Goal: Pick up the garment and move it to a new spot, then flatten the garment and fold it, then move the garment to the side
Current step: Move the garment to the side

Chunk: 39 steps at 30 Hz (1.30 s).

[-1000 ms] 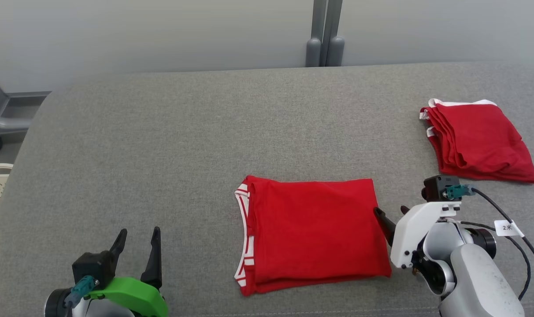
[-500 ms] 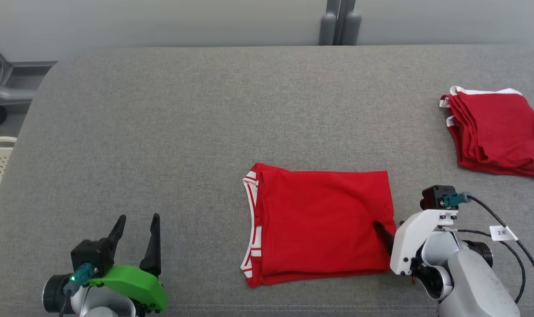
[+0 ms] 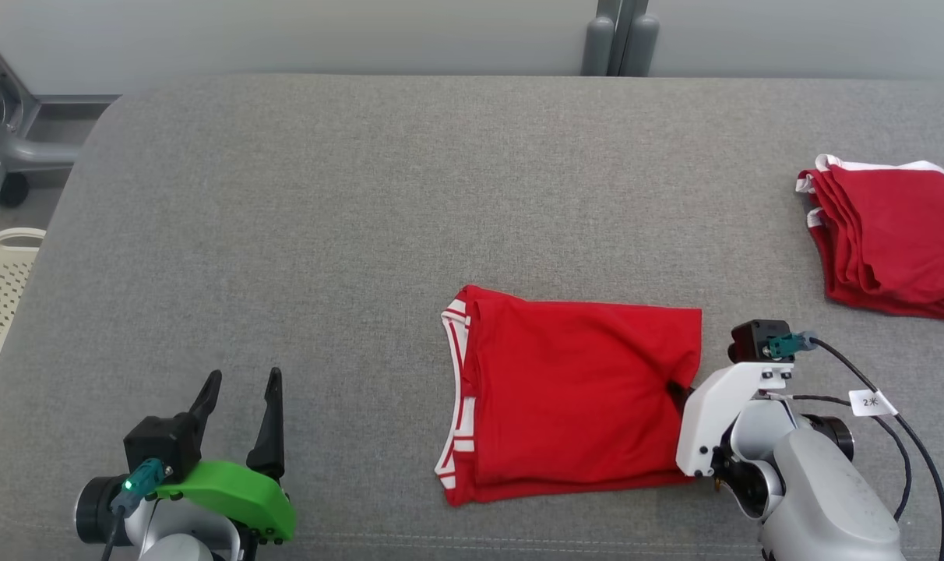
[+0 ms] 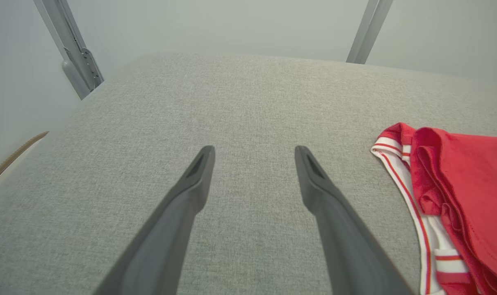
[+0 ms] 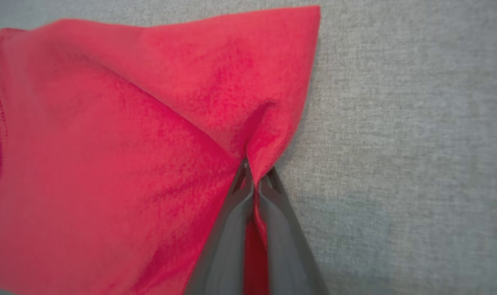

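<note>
Head view: noted folded red garment (image 3: 573, 405) flat on grey bench (image 3: 324, 195), directly left of right jaws, which pinch its right edge. Noted left jaws spread wide, empty, well left of garment (second red pile (image 3: 892, 241) beyond right jaws). Left wrist view: seen striped hem right of parted jaws. Right wrist view: seen red fold clamped between jaws.

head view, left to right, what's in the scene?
cream basket → left end effector, open → folded red garment → right end effector, shut on that garment's right edge → pile of red garments, farther back
</note>
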Available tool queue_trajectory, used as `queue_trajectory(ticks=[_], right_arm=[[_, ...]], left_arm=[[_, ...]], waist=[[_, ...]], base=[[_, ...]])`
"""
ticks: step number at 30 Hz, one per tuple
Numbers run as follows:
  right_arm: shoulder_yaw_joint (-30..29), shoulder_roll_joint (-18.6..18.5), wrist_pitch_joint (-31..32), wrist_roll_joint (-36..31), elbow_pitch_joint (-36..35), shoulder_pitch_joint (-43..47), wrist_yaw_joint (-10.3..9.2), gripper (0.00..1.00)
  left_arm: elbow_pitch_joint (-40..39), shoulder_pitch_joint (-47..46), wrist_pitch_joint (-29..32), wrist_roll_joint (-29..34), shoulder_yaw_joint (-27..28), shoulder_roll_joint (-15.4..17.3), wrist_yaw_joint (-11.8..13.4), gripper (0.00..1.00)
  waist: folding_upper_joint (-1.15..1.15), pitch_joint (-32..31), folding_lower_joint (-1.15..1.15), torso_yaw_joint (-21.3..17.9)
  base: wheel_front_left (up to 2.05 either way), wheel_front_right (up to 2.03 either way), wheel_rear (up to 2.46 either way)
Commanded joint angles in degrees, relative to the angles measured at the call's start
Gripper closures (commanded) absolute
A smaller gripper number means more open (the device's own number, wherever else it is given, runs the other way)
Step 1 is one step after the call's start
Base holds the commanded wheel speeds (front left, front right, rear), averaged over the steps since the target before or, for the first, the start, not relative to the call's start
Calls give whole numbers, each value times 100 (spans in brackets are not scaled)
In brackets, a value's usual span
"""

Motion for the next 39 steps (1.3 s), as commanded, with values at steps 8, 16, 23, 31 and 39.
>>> queue_trajectory(ticks=[8, 16, 23, 31, 39], right_arm=[[92, 12, -107, -328, 275, -326, -2, 100], [6, 0, -21, -881, 523, -973, -2, 100], [-174, 5, -28, -1342, 861, -1818, -2, 100], [-633, 9, -154, -2120, 1382, -2985, -2, 100], [-1402, -124, -214, -2781, 1664, -3905, -2, 100]], left_arm=[[-123, 96, -58, -63, 199, 83, 104, 0], [-405, 252, -17, -83, 193, 75, 194, 0], [-530, 250, 37, -18, 31, -2, 166, 0], [-587, -149, 38, 153, -164, -113, 55, 0], [-605, -704, 112, 354, -341, -157, -105, 0]], waist=[[0, -396, 0, -92], [0, -593, 0, -341], [0, -461, 0, -750], [0, 17, 0, -1039], [0, 646, 0, -1263]], base=[[0, 0, 0], [0, 0, 0], [0, 0, 0], [0, 0, 0], [0, 0, 0]])
